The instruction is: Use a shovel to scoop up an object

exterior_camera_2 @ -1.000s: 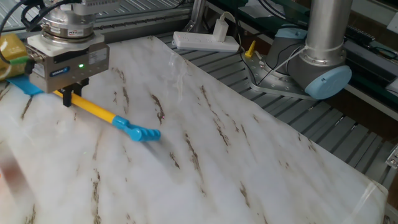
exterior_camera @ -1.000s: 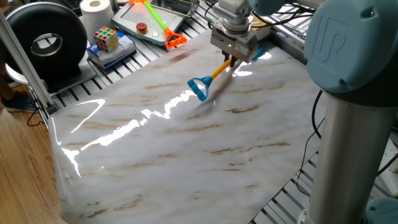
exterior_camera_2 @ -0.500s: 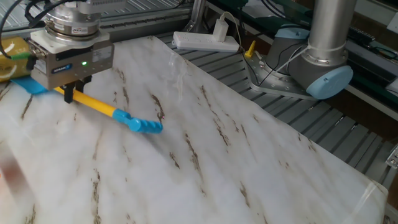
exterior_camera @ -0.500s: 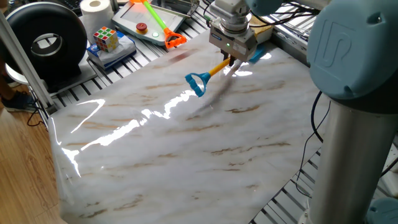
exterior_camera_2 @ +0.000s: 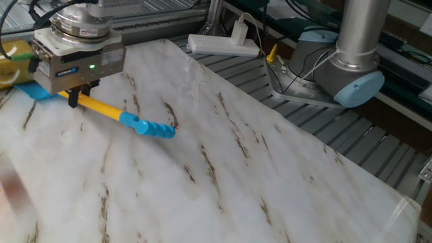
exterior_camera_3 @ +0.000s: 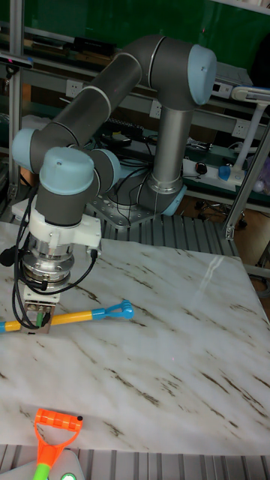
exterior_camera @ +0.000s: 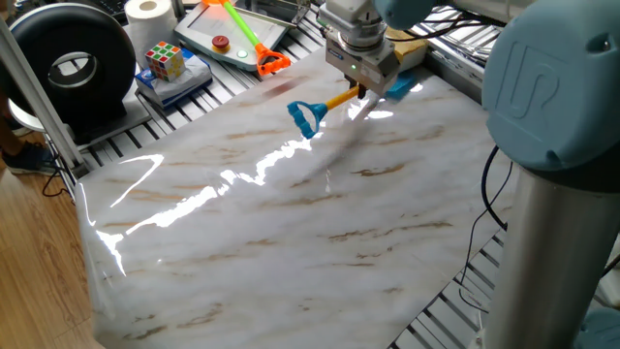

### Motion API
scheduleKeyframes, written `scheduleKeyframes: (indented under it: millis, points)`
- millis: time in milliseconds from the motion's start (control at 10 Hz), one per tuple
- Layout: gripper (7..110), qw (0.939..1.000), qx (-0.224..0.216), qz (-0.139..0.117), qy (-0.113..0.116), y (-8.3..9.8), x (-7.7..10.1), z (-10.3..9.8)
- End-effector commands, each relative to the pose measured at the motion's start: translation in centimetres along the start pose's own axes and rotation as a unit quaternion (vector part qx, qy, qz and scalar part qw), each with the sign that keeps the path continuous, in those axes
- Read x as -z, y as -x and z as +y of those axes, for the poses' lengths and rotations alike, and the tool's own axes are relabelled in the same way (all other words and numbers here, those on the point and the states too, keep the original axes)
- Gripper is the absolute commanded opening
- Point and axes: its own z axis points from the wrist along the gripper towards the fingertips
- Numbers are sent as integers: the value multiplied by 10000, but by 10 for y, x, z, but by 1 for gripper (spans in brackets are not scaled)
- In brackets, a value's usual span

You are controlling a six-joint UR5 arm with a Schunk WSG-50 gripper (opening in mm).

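My end effector [exterior_camera_2: 75, 96] is clamped on the orange-yellow shaft of the toy shovel [exterior_camera_2: 111, 115], gripping it near the blade end, so I am holding the tool and nothing else. The shaft runs out from my fingers toward the middle of the marble worktop [exterior_camera_2: 223, 169], with the blue D-shaped loop [exterior_camera: 302, 113] at the far end, raised a little off the surface. The light-blue blade [exterior_camera_2: 32, 92] sticks out the other side of my grip, toward the worktop's edge.

The tan-yellow block [exterior_camera_2: 15, 52] sits just beyond that blade, at the worktop's edge, partly hidden behind my wrist housing. In the other fixed view it shows only as a tan sliver behind me [exterior_camera: 407, 46]. So the shovel's long axis already points roughly at the block, blade first, and the block lies on the blade side of my grip. I cannot tell whether the blade tip touches the block yet.

I judge the coming push should run along the shaft's line, blade low against the marble.
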Motion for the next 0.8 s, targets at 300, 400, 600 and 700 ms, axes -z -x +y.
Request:
scheduleKeyframes:
  millis: [300,400,600,700]
  points:
    - [7,9993,-344,122,64,11,11,0]
    - [7,9990,-432,-70,66,22,12,-1]
    - [7,9982,-553,-203,106,37,15,0]
    - [7,9979,-580,-286,87,45,18,-1]
